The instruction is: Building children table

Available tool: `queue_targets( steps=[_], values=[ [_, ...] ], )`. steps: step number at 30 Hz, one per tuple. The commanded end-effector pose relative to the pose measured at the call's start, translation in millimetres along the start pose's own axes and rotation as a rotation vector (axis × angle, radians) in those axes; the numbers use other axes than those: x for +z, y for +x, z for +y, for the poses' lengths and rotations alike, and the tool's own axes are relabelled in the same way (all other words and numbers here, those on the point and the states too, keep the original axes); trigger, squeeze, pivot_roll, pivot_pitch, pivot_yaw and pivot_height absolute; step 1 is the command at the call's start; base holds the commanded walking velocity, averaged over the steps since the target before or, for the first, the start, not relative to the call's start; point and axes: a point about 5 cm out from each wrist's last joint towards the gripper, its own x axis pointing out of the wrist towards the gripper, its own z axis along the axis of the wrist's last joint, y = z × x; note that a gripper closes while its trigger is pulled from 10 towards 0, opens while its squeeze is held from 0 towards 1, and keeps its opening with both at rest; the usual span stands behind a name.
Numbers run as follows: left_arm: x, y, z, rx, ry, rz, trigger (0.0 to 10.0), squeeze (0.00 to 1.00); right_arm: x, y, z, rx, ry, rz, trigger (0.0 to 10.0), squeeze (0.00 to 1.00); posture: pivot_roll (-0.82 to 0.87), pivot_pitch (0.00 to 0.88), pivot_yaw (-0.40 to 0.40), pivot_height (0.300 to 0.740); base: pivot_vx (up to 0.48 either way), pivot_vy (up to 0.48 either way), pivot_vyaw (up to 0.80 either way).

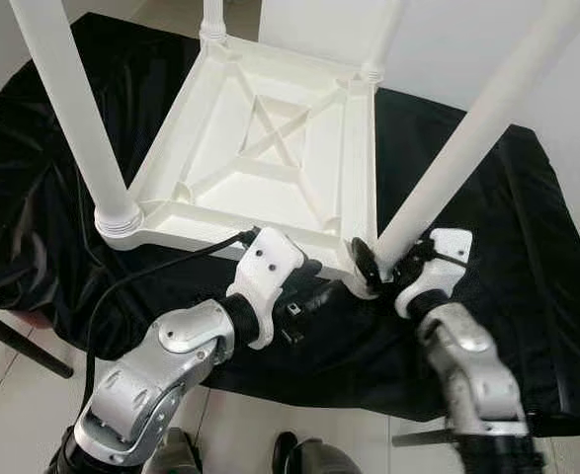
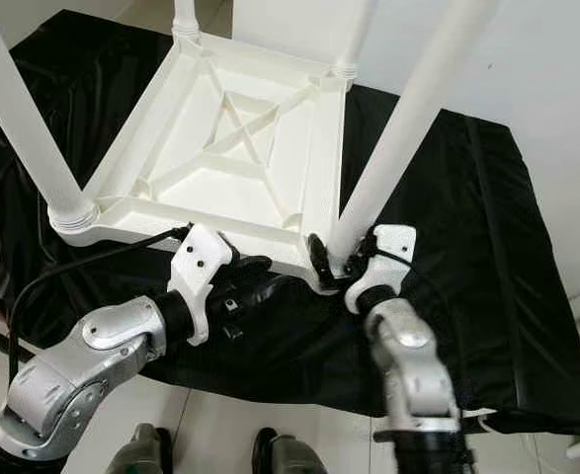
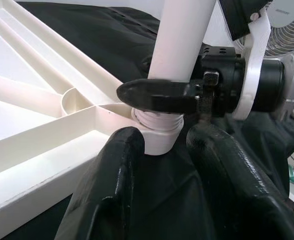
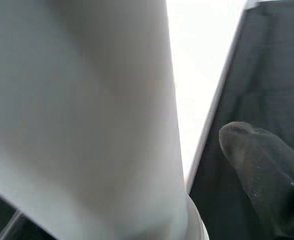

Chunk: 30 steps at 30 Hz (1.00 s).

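Right pincer (image 1: 373, 265) open around table leg (image 1: 467, 148); leg top cropped.

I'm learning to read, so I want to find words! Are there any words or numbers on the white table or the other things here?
Fan hub, in the left wrist view: one tiny line of print, too small and blurred to read.
White table, the leg by the right gripper, and the black cloth: no words, numbers or signs on them.

left end effector (image 1: 304, 301) open, right end effector (image 1: 373, 265) open.
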Motion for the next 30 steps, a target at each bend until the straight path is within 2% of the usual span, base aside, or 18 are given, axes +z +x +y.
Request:
queue_targets(
  steps=[1, 2, 3, 5, 6, 10, 19, 20, 30],
  values=[
    [0, 1.2, -2.7, -0.023, -0.011, 0.002, 10.0, 0.0, -3, -3.5, -15.4, 0.024, -0.023, 0.024, 10.0, 0.87, 0.08, 0.196, -0.128, 0.74, 0.0, 0.0, 0.0],
    [0, 1.2, -2.7, -0.023, -0.011, 0.002, 10.0, 0.0, -3, -3.5, -15.4, 0.024, -0.023, 0.024, 10.0, 0.87, 0.08, 0.196, -0.128, 0.74, 0.0, 0.0, 0.0],
    [0, 1.2, -2.3, -0.023, -0.01, 0.002, 10.0, 0.0, -2, -2.1, -17.6, 0.084, -0.032, 0.028, 10.0, 0.0, 0.08, 0.195, -0.126, 0.74, 0.0, 0.0, 0.0],
    [0, 1.1, -1.6, -0.024, -0.008, 0.002, 10.0, 0.0, 1, 1.1, -19.2, 0.198, -0.054, 0.023, 10.0, 0.0, 0.09, 0.193, -0.119, 0.74, 0.0, 0.0, 0.0],
    [0, 1.1, -1.6, -0.024, -0.008, 0.002, 10.0, 0.0, 1, 1.1, -19.2, 0.198, -0.054, 0.023, 10.0, 0.0, 0.09, 0.193, -0.119, 0.74, 0.0, 0.0, 0.0],
    [1, 0.9, 0.0, -0.024, -0.002, 0.003, 10.0, 0.0, 3, 7.1, -16.9, 0.383, -0.077, 0.041, 10.0, 0.0, 0.09, 0.188, -0.112, 0.74, 0.0, 0.0, 0.0],
    [2, 0.8, 0.7, -0.022, 0.001, 0.0, 10.0, 0.0, -5, 17.6, -17.7, 0.541, -0.112, 0.085, 9.8, 0.0, 0.1, 0.183, -0.107, 0.74, 0.0, 0.0, 0.0],
    [2, 0.5, 0.9, -0.021, 0.001, 0.0, 10.0, 0.0, -7, 18.0, -17.8, 0.554, -0.108, 0.087, 0.0, 0.0, 0.1, 0.183, -0.107, 0.74, 0.0, 0.0, 0.0],
    [2, 0.9, 0.6, -0.023, -0.002, 0.001, 10.0, 0.0, -8, 13.8, -20.8, 0.557, -0.1, 0.066, 0.0, 0.0, 0.1, 0.184, -0.104, 0.74, 0.0, 0.0, 0.0]
  ],
)
